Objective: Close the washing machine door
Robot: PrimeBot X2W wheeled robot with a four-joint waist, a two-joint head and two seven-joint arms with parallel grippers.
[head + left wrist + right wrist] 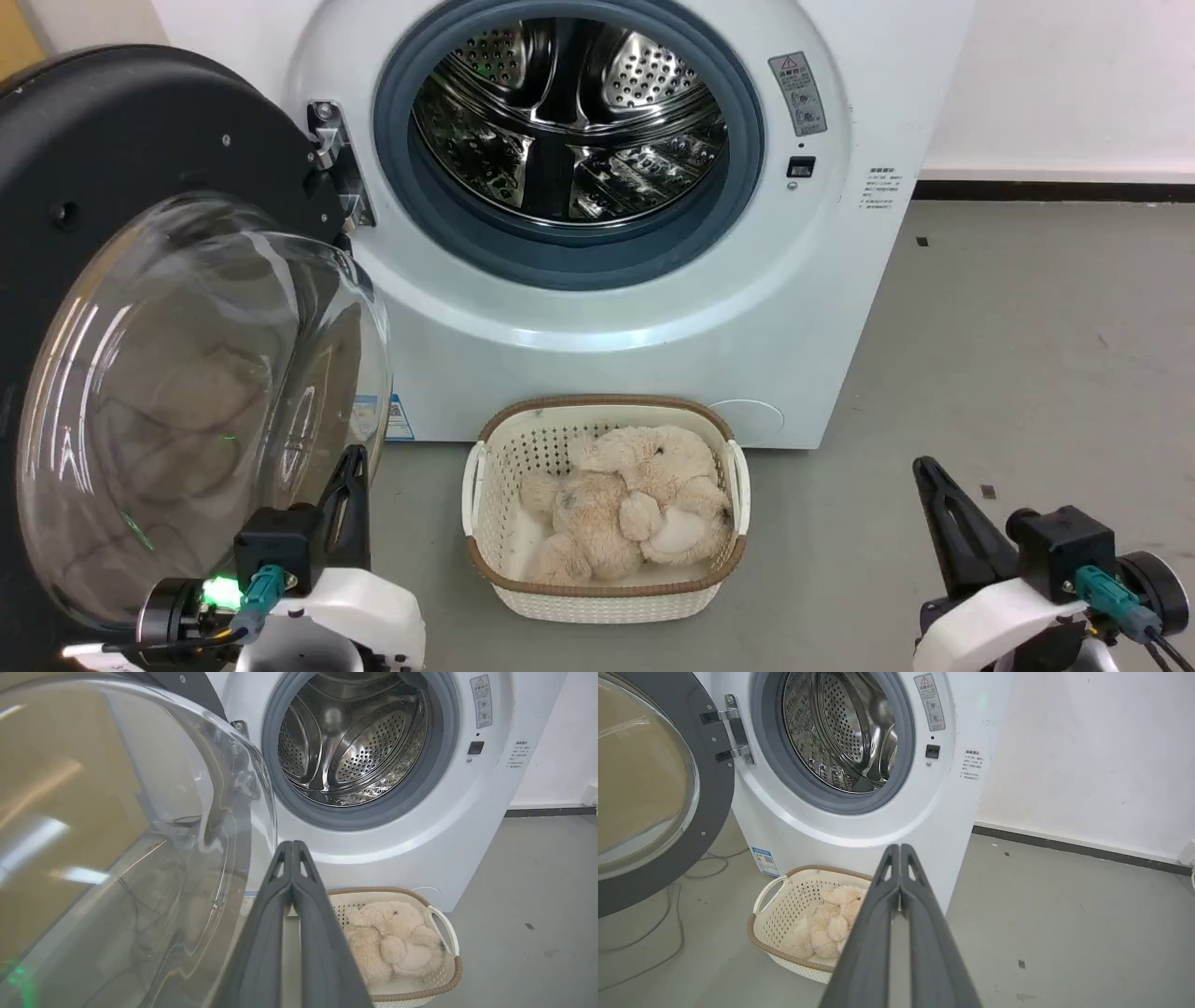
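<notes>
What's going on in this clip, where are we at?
A two-armed robot faces a washing machine whose round door stands wide open at the robot's left, the steel drum exposed. The left gripper, fingers shut, sits close beside the door's glass bowl; whether it touches is unclear. The right gripper, also shut, hangs over the floor. A basket with a plush toy sits before the machine.

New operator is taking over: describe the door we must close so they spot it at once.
Find the big white front-loading washing machine with its shiny perforated steel drum exposed. On its left, swung wide open, is the large round black-rimmed door. Its bulging clear glass bowl window sets it apart from the grey-gasketed opening.
</notes>
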